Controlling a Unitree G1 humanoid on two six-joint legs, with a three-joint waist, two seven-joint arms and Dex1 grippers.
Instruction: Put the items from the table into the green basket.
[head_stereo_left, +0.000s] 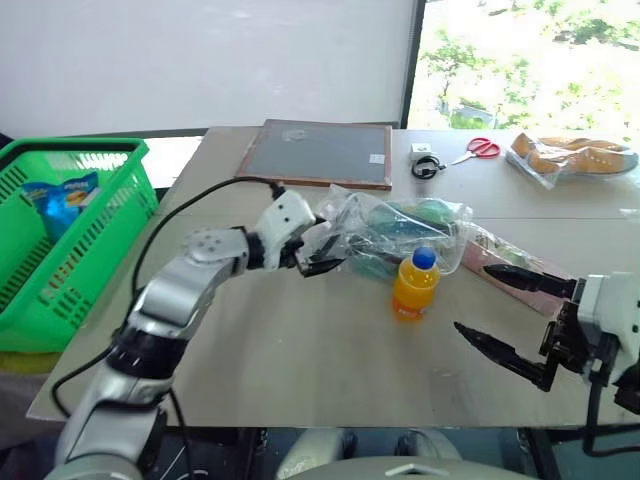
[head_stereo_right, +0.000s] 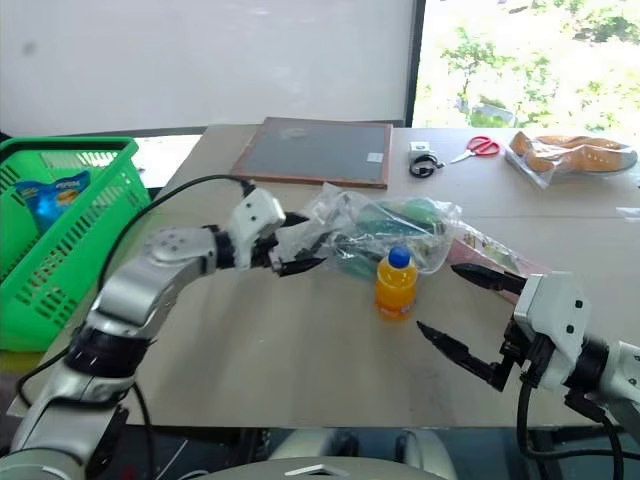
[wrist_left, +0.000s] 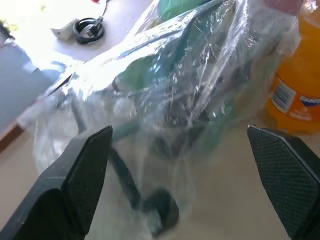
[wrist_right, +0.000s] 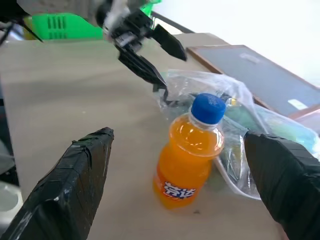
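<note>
On the table a clear plastic bag holds teal and black things. My left gripper is open at the bag's left end, and crinkled plastic lies between its fingers. The orange drink bottle with a blue cap stands upright just in front of the bag. Behind it, the pink carton lies partly hidden. My right gripper hangs open right of the bottle, apart from it. The green basket stands at the far left.
A blue snack bag lies in the basket. At the back of the table are a dark framed board, a small black-and-white gadget, red scissors and bagged tan bread.
</note>
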